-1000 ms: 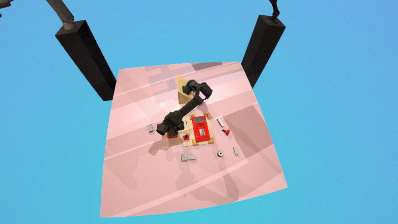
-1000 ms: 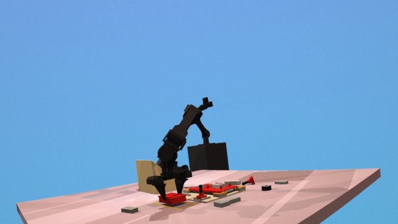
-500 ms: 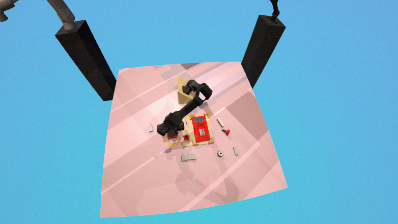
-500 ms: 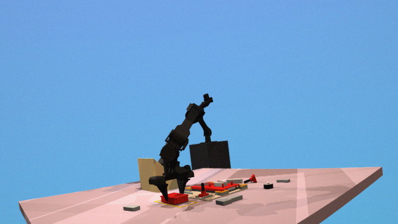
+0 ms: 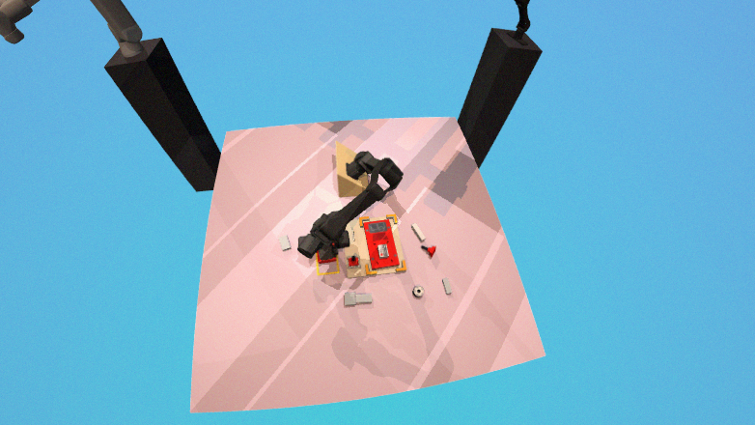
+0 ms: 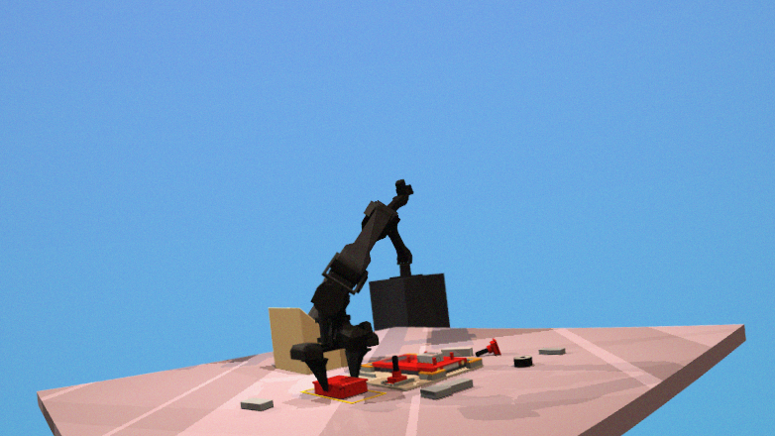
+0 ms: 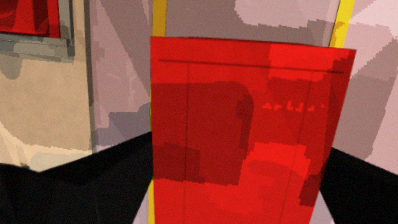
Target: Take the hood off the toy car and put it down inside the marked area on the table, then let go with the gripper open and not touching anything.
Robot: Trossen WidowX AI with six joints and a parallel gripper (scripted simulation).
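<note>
Wrist view, nearest: the gripper point(image 7: 235, 190) clamps the red hood point(image 7: 247, 130) by its two long sides, so the panel hangs level for placement; beneath it, the yellow marked area point(image 6: 346, 396) frames the hood, which appears to rest on the table point(image 6: 596, 380); beyond, the toy car point(image 5: 380, 243) sits on its tan base.
</note>
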